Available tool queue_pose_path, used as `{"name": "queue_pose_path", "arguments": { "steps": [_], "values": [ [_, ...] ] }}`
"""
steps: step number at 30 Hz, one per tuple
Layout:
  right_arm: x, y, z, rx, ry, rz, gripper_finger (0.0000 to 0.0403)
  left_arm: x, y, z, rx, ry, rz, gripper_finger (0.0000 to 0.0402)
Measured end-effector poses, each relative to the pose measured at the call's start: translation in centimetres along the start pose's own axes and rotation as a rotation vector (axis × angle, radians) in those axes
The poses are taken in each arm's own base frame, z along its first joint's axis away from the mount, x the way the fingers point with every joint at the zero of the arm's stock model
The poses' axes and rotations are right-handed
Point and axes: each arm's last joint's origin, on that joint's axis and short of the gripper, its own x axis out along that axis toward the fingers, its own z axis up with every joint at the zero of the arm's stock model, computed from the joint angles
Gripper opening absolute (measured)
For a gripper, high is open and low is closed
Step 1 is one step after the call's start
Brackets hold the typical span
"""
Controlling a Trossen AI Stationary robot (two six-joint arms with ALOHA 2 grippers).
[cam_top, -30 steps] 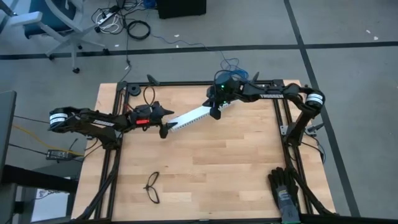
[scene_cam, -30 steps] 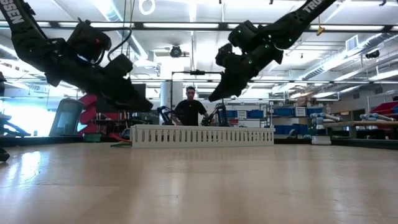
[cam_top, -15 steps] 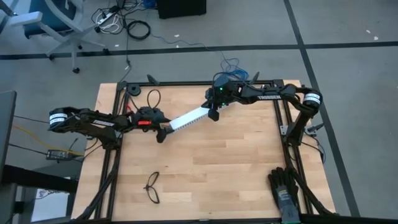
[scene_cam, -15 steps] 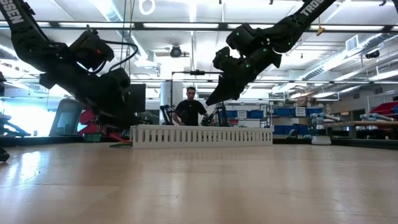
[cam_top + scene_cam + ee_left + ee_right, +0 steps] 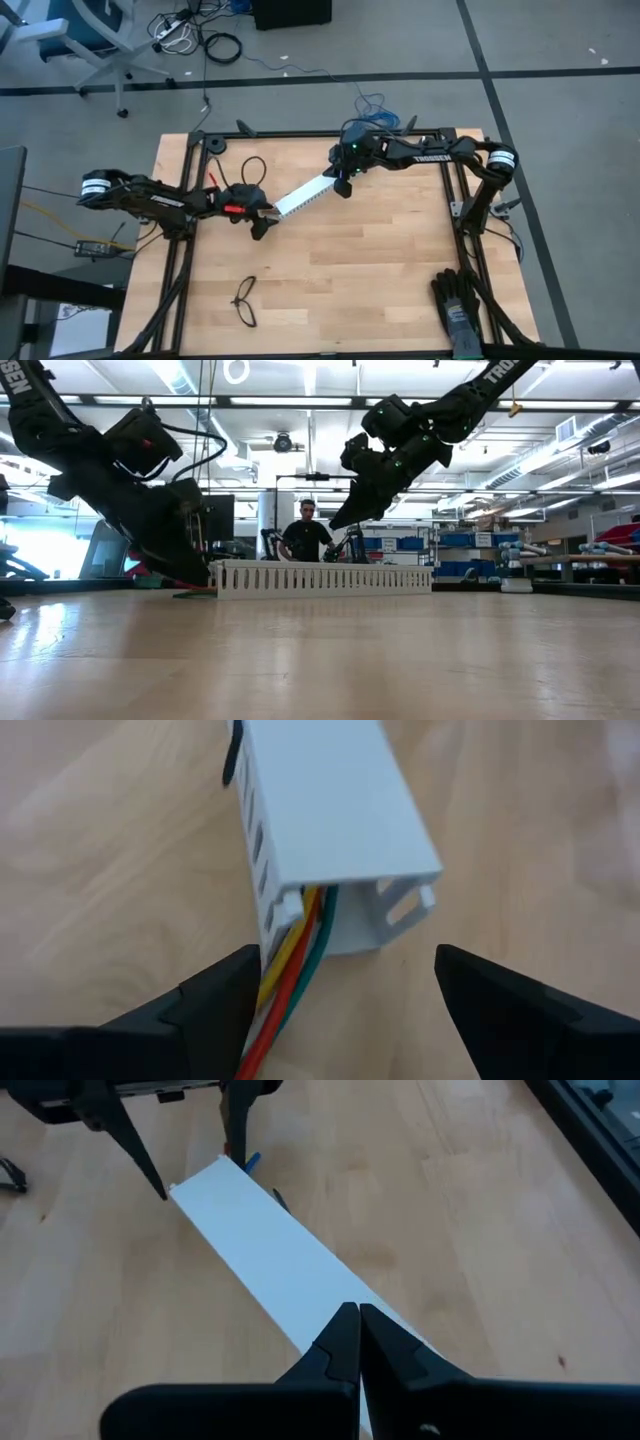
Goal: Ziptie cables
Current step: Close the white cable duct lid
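A white slotted duct (image 5: 310, 192) lies slantwise on the wooden table. The cables (image 5: 285, 970), yellow, red, green and white wires, come out of its open left end (image 5: 345, 915). My left gripper (image 5: 265, 216) stands open at that end, low over the table, one finger on each side of the opening (image 5: 345, 960). My right gripper (image 5: 345, 186) is shut and hangs over the duct's far right end (image 5: 358, 1330); in the low view its tip (image 5: 335, 525) is above the duct's top. I cannot make out the ziptie. My left gripper has the wires running out of the duct close along the inner side of one finger (image 5: 225, 995). I cannot tell whether they touch it. The fingers come slanting down from the table's left toward the duct's open end.
Black glasses (image 5: 245, 300) lie near the front left of the table and black gloves (image 5: 455, 300) at the front right. Dark frame rails (image 5: 185, 250) run along both sides. A person (image 5: 305, 532) stands in the room beyond the far edge.
My left gripper has swung toward the table's near edge and sunk to the duct's left end, rolling and tipping as it went; it stays open. My right gripper has kept still and shut.
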Motion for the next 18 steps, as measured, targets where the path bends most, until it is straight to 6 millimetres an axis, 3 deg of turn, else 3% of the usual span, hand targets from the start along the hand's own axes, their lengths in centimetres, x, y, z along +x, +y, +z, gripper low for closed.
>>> {"name": "queue_pose_path", "arguments": {
  "steps": [7,18],
  "values": [
    [0.3,0.8,-0.1,-0.023,0.009,-0.029,0.0,1.1,-0.8,-0.8,-0.041,0.005,0.058,0.0311],
    [0.6,1.0,-1.8,-0.01,0.058,-0.034,0.0,2.7,-2.1,-0.8,-0.042,-0.051,0.091,0.031]
  ]
}}
